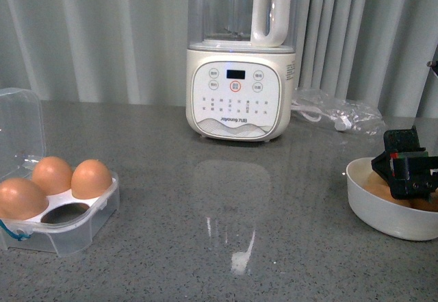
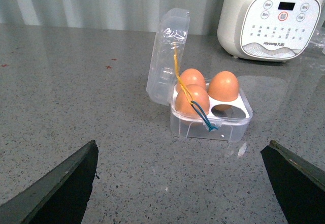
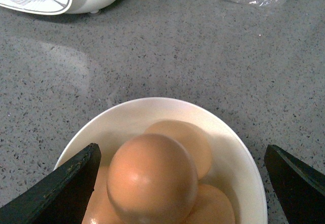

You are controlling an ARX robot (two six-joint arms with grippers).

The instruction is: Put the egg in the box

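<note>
In the front view we read "Joyoung" on the glossy cream blender (image 1: 236, 93) at top centre; the clear-plastic box (image 1: 79, 237) at lower left holds three eggs (image 1: 91, 179), one round cup (image 1: 65, 213) bare, and the right gripper (image 1: 409, 179) sits over the white bowl (image 1: 380, 213) at the right edge. In the left wrist view the left gripper (image 2: 181, 148) is spread wide and empty, the box mid-frame, domed lid (image 2: 167, 56) upright. In the right wrist view the smooth egg (image 3: 152, 181) tops other eggs (image 3: 193, 140) in the bowl at bottom centre, between parted, ungrasping fingers (image 3: 61, 188).
</note>
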